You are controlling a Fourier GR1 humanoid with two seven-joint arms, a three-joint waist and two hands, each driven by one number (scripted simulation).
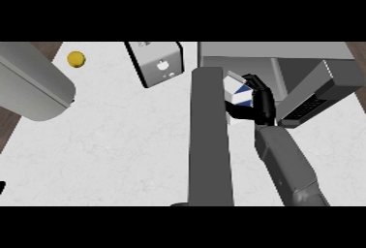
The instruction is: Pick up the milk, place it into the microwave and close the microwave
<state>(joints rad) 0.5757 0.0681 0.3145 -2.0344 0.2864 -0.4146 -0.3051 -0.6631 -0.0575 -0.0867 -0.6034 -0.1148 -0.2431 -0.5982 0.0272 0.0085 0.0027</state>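
One white milk carton (238, 93) with blue patches sits clasped in the right hand's (262, 99) curled fingers beside the microwave (307, 72).

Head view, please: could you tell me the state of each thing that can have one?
milk carton: upright, held by the right hand, at the microwave's opening
microwave: open
microwave door: swung out on the left
right hand: curled round the carton
left hand: mostly out of view at the left edge
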